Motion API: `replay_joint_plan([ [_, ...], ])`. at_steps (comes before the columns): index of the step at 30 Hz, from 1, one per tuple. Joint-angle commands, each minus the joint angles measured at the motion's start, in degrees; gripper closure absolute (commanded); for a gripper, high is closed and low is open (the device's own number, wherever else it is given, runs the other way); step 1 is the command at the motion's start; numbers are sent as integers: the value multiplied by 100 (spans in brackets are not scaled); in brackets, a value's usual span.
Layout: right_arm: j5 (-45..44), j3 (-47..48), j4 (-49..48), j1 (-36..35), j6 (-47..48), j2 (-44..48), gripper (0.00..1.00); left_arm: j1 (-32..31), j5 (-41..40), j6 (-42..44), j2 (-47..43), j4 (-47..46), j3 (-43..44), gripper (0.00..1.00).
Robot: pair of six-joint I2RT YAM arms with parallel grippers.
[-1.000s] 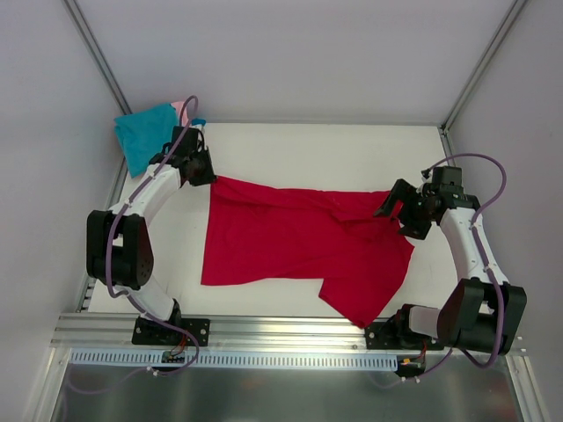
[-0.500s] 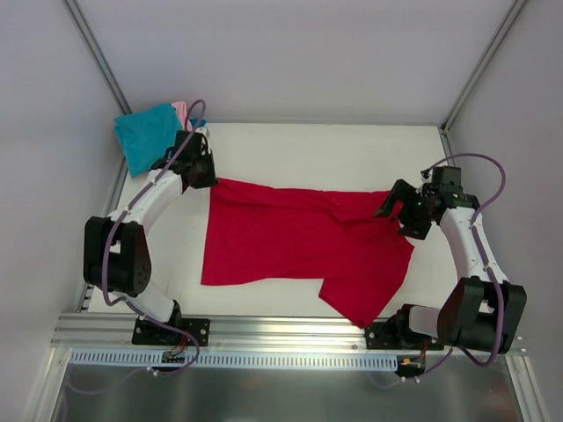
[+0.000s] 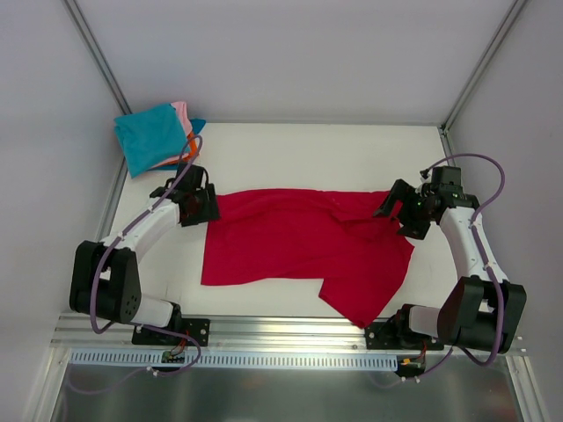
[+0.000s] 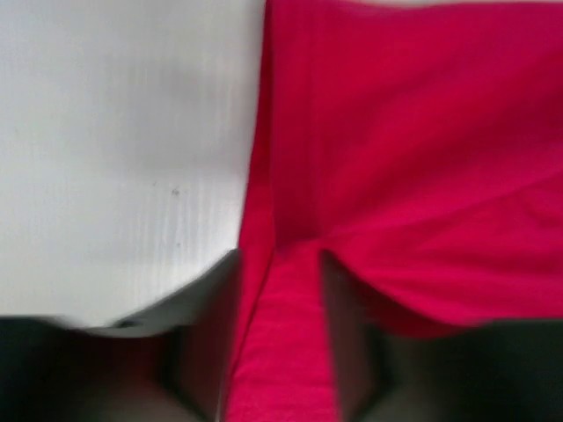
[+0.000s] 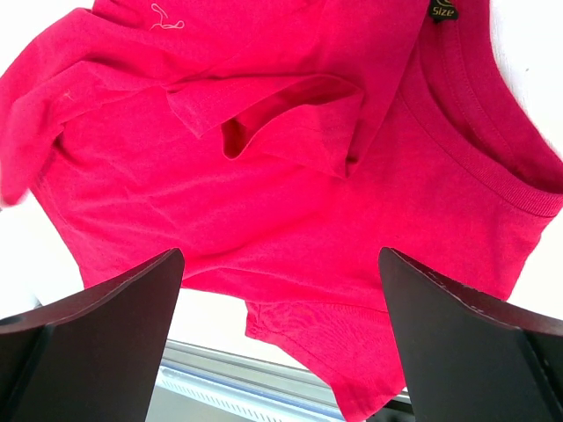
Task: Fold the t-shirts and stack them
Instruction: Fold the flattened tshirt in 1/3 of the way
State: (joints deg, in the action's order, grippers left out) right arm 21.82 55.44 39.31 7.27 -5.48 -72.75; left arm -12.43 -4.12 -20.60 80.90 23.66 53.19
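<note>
A large bright red t-shirt [image 3: 299,242] lies spread and rumpled across the white table [image 3: 334,154]. My left gripper [image 3: 208,204] is at the shirt's far left corner. In the left wrist view its fingers [image 4: 207,352] stand close together, with a fold of the red t-shirt [image 4: 405,158] filling the gap between them at my left gripper [image 4: 281,352]. My right gripper [image 3: 396,211] hovers wide open above the shirt's right end. In the right wrist view the collar and a folded sleeve of the red t-shirt [image 5: 264,193] lie below my right gripper [image 5: 280,264], which holds nothing.
Folded t-shirts, teal on top with pink, orange and blue edges showing [image 3: 149,136], are stacked at the table's far left corner. A metal rail [image 3: 281,330] runs along the near edge by the arm bases. Grey walls and frame posts enclose the table.
My left arm has pulled back from the far left corner towards me, dragging the shirt's far left corner with it. The stack is uncovered. The right arm has stayed still.
</note>
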Motion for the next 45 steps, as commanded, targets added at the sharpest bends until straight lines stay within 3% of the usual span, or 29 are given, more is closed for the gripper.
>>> replay_joint_plan([
  [1,94,125,33,47,90,156,0,-49,-335,-550,-267,192,-282,26],
  [2,94,73,15,38,82,139,1,-67,-326,-620,-407,113,-492,6],
  [3,111,55,-2,38,73,121,1,-84,-309,-725,-809,8,-615,1],
  [7,532,54,-248,21,3,-220,0,-120,173,-928,-2190,-660,-1231,1],
  [10,682,221,-432,-67,-103,-520,0,-137,999,-1069,-3210,-1231,-1600,1],
  [15,577,573,-564,-103,-173,-1460,1,-208,1659,-1227,-4029,-864,-1627,1],
  [19,429,696,-679,-112,-252,-1962,8,-216,1941,-1271,-4398,-626,-1627,1],
  [27,375,661,-951,-120,-419,-2498,31,-225,2020,-1262,-4707,-310,-1469,1],
  [28,419,661,-986,-120,-428,-2585,42,-225,2047,-1254,-4715,-309,-1452,1],
  [30,463,661,-1048,-138,-437,-2647,51,-225,2029,-1253,-4689,-318,-1452,1],
  [31,463,661,-1074,-138,-437,-2717,64,-225,2029,-1253,-4672,-309,-1452,1],
  [33,498,670,-1101,-138,-437,-2788,76,-225,2038,-1254,-4663,-327,-1469,1],
  [34,507,661,-1101,-138,-437,-2823,93,-225,2038,-1245,-4663,-310,-1461,1],
  [35,507,644,-1118,-138,-428,-2815,99,-225,2021,-1236,-4663,-301,-1460,1],
  [39,429,521,-1049,-147,-446,-2482,100,-225,1977,-1210,-4680,-274,-1504,1],
  [45,25,336,-487,-138,-323,-1164,99,-225,1977,-1236,-4663,-344,-1636,1],
])
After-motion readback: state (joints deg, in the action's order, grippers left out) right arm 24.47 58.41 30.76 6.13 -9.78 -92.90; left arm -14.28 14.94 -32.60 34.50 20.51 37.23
